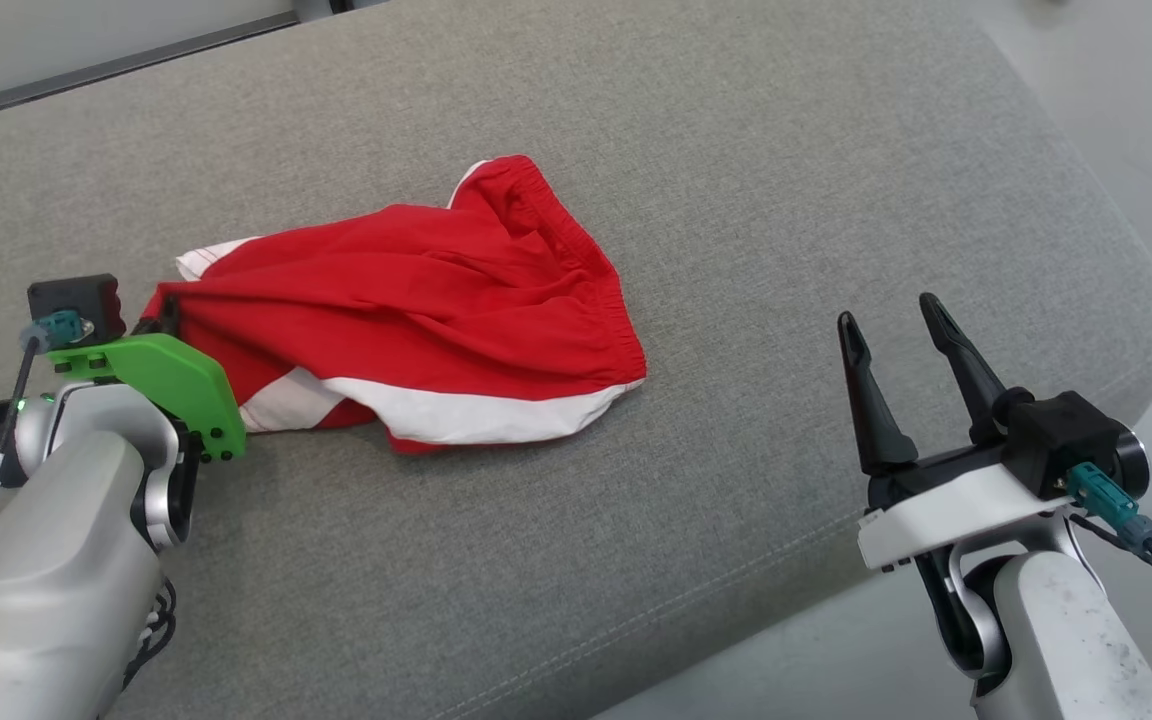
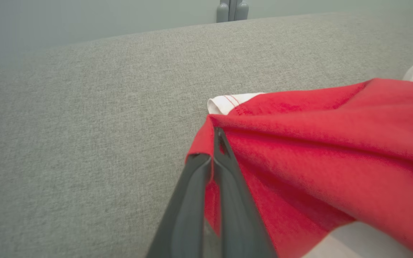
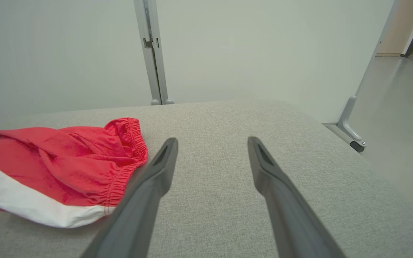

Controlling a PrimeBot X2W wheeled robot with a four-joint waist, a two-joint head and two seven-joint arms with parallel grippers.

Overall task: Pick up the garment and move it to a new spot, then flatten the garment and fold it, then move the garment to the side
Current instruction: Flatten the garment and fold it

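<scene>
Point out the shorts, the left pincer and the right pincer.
shorts (image 1: 416, 300), head view, on the red middle panel.
left pincer (image 2: 216, 134), left wrist view, at the tips shut on the shorts.
right pincer (image 1: 887, 312), head view, midway between the open fingertips.

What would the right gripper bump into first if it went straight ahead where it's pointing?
Probably the grey cushion near its far edge, though depth is unclear. The right gripper points low across it; the red shorts lie off to one side.

Place: bare test room | cues: metal partition post (image 3: 152, 53), grey upholstered bench (image 1: 736, 150), smooth floor (image 3: 400, 107)
</scene>
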